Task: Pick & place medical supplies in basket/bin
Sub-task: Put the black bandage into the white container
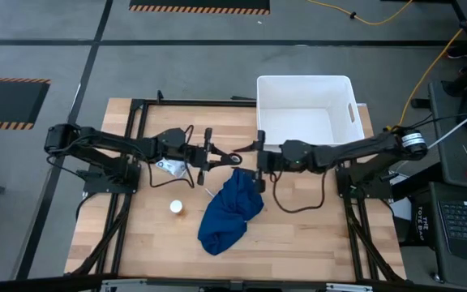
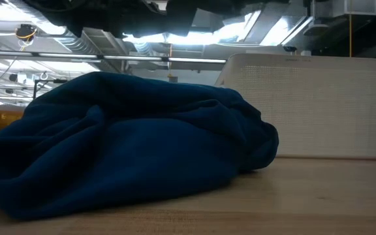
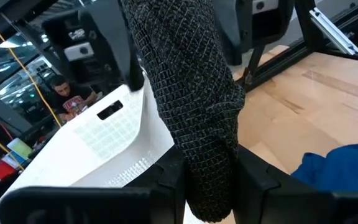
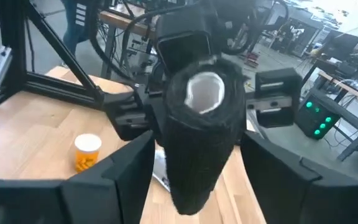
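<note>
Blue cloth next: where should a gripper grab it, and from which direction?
Come straight down on the dark-blue cloth and pinch a raised fold near its upper end. It lies crumpled and heaped on the table, so ridges stand up for the fingers, while its edges lie flat against the wood.

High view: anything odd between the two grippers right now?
Yes. The black cylinder hangs in mid-air between the left gripper and right gripper, both reaching it from opposite ends, beside the white tub rather than in it.
</note>
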Controlling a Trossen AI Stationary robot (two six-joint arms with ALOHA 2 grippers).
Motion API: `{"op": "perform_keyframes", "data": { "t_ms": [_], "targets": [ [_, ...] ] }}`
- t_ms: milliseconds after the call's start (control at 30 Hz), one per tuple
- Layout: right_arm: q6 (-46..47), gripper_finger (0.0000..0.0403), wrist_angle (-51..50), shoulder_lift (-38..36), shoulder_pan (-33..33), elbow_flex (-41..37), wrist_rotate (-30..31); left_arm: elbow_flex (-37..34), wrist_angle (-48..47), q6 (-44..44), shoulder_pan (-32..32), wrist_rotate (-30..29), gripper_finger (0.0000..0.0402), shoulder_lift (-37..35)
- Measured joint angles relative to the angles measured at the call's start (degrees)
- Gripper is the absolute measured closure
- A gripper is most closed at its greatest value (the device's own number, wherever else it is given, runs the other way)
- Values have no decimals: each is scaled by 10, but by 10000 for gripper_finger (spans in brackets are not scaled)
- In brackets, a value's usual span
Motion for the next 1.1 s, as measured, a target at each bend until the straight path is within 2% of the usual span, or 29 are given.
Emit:
{"op": "perform_keyframes", "data": {
  "t_ms": [200, 367, 500, 833, 1000, 1100],
  "targets": [
    [4, 161, 33, 23, -11, 7, -47, 0, 9, 0, 0, 0, 319, 0],
    [4, 167, 38, 26, -15, 7, -50, 0, 9, 3, 0, -1, 319, 0],
    [4, 198, 40, 26, -14, 7, -49, 0, 9, 12, 4, -9, 315, 0],
    [3, 313, 39, 26, -18, 7, -43, 0, 9, 4, 22, -7, 308, 0],
    [3, 325, 39, 26, -26, 7, -50, -1, 8, -6, 15, -16, 289, 0],
    [5, 320, 38, 25, -31, 7, -51, -1, 7, -10, 7, -49, 272, -2]
  ]
}}
